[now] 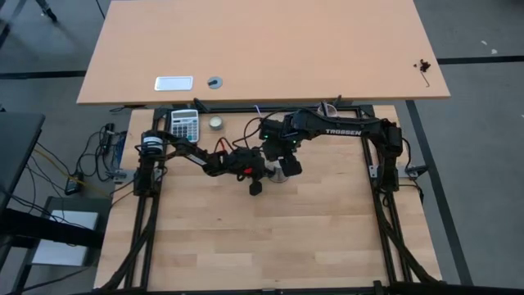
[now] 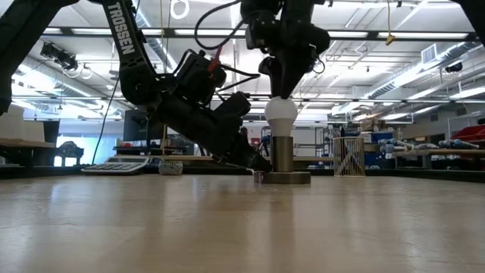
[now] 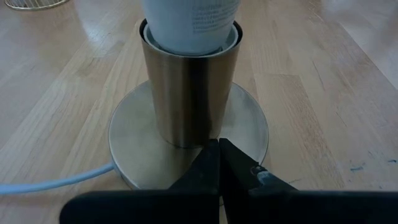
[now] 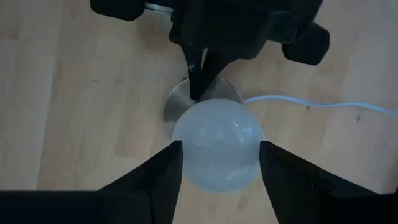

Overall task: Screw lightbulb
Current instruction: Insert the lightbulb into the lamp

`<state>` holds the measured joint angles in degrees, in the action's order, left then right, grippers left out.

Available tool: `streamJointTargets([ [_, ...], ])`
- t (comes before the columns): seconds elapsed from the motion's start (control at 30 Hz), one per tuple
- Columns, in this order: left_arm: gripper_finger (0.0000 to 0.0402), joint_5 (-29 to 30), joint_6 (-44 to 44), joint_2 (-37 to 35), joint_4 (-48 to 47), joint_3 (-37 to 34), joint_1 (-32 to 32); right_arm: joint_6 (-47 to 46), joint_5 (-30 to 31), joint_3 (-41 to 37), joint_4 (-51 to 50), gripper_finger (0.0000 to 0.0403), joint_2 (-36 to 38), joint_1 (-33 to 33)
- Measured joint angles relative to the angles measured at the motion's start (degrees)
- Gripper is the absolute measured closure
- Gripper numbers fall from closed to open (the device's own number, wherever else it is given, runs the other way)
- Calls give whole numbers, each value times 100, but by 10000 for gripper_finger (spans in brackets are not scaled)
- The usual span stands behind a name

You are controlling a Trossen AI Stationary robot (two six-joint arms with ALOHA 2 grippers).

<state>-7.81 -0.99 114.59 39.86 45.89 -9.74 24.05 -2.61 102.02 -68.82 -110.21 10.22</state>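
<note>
Bulb [image 2: 281,113] stands upright in the socket [image 2: 283,155] near the table's [image 1: 327,238] middle, globe up, neck seated inside the metal sleeve. In the left wrist view the bulb's white neck [image 3: 191,25] fills the sleeve mouth; socket [image 3: 188,93] sits on a round metal base with a white cord [image 3: 56,182] leaving to one side.

Right gripper [image 4: 217,163] comes down from above, fingers [image 4: 158,180] spread to either side of the globe [image 4: 216,144]. Fingers lie close against the globe; cannot tell whether they touch. In the low view the right gripper [image 2: 282,89] sits right on top of the bulb.

Left gripper [image 3: 219,160] is low at the socket's base, fingers pressed together, holding nothing, tips over the edge of the base plate. Left arm slants down to it in the low view.

At the table's far edge: calculator [image 1: 185,124] and small round tin [image 1: 216,123], well apart from the socket.
</note>
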Motion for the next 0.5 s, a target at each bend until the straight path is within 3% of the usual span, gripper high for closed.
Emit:
streamJointTargets([
  [0.13,398,0,0,0,-2,0,0,-156,6,-141,111,190,9,-13],
  [0.27,398,0,-3,0,-2,0,0,-875,249,-170,134,204,3,-50],
  [0.5,398,1,-7,0,-1,0,0,-3924,513,-178,165,220,-5,-61],
])
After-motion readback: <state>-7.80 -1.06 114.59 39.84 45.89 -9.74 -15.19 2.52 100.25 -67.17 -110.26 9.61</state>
